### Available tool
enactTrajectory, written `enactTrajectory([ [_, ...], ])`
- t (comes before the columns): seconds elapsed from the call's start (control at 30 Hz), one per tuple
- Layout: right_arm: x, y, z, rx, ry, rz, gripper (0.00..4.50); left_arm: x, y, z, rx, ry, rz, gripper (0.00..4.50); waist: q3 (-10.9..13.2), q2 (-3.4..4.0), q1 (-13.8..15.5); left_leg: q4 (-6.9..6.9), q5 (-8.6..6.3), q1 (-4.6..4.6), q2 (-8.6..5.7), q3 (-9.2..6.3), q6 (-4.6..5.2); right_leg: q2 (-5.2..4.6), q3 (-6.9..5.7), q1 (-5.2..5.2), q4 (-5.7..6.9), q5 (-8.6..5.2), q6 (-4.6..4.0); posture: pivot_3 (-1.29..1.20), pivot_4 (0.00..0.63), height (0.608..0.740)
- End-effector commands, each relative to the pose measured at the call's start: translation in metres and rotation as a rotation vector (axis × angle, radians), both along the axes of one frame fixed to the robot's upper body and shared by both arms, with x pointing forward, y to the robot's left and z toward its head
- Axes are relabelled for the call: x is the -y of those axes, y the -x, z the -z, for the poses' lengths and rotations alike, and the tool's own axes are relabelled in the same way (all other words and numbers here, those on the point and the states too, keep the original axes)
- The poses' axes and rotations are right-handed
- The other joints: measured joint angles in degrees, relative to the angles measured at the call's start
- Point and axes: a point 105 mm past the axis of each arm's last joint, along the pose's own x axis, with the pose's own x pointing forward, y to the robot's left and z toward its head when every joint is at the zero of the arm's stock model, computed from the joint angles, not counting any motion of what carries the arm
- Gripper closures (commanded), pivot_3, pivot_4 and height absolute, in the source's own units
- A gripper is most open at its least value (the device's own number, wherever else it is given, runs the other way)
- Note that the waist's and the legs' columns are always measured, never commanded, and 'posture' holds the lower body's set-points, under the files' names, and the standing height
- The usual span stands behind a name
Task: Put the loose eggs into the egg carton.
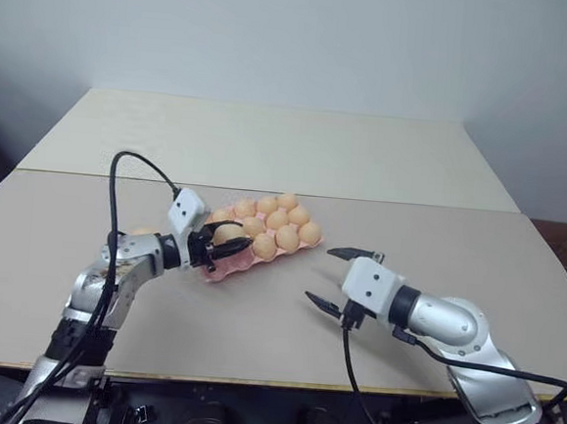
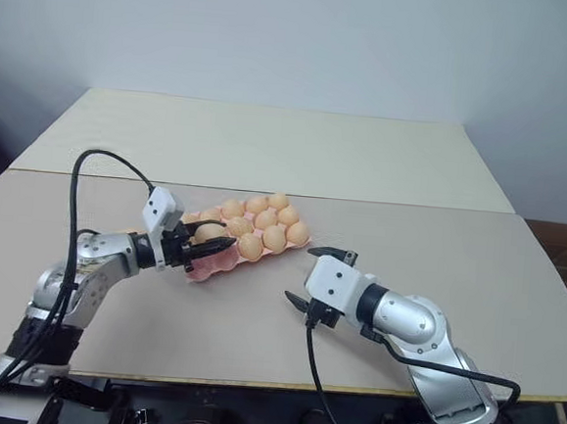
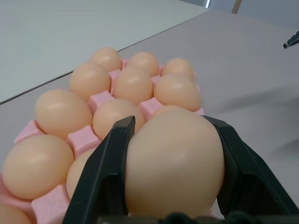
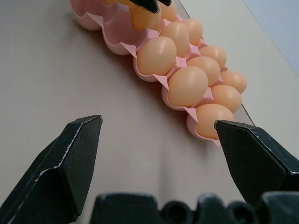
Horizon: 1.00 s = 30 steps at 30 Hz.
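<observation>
Matte tabletop; moulded pink egg carton; smooth oval eggs

The left end effector hides the egg carton's near cups, and one loose egg sits half-hidden behind that arm.

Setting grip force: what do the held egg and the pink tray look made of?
Egg in the left gripper: smooth, faintly glossy, uniform tan; possibly plastic, can't tell.
Tray: thin moulded pink shell with a slight sheen, likely plastic or foam.
</observation>
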Motion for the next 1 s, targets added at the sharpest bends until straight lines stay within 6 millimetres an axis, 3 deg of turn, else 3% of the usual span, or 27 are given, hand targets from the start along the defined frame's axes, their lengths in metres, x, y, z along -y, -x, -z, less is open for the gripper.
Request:
enactTrajectory([
  [0.03,0.001,0.004,-0.013,0.065,-0.010,0.018,0.00,0.003,0.001,-0.010,0.053,-0.017,0.048,1.60,0.00,0.00,-0.09,0.01,0.00,0.00,0.00,0.00,0.00,0.00,0.02,0.00,0.00,0.00,0.00,0.00,0.150,0.740],
  [0.2,0.002,0.003,-0.013,0.067,-0.009,0.032,0.00,0.005,0.011,-0.013,0.053,0.009,0.097,0.02,0.00,0.00,0.01,0.01,0.00,0.02,0.01,-0.01,0.00,0.00,0.00,0.01,0.01,0.00,-0.01,0.00,0.150,0.740],
  [0.37,0.003,0.002,-0.012,0.068,-0.006,0.033,0.00,-0.002,0.012,-0.017,0.064,0.018,0.070,0.02,0.00,0.00,0.02,0.01,0.00,0.01,0.00,-0.01,0.00,-0.01,0.01,0.01,0.00,-0.01,0.00,0.00,0.150,0.740],
  [0.53,0.002,0.002,-0.012,0.064,0.001,0.015,0.00,-0.028,0.018,-0.020,0.094,-0.035,-0.018,0.02,0.00,0.00,-0.36,0.00,0.00,0.03,0.02,-0.02,0.00,0.00,0.01,0.00,0.02,-0.01,0.00,0.00,0.150,0.740],
  [0.77,-0.002,0.001,-0.011,0.060,0.006,-0.017,0.00,-0.085,0.051,-0.031,0.079,-0.079,-0.199,0.02,0.00,0.00,-1.15,-0.01,0.00,0.02,0.08,-0.01,-0.01,-0.03,-0.01,-0.04,0.01,-0.04,-0.05,0.00,0.150,0.740],
  [1.0,-0.005,-0.003,-0.006,0.038,0.014,-0.072,0.00,-0.137,0.108,-0.033,0.015,-0.149,-0.388,0.02,0.01,0.00,-1.33,-0.02,-0.01,0.06,0.10,0.04,-0.02,-0.06,0.02,-0.06,0.00,-0.22,-0.34,0.00,0.150,0.740],
])
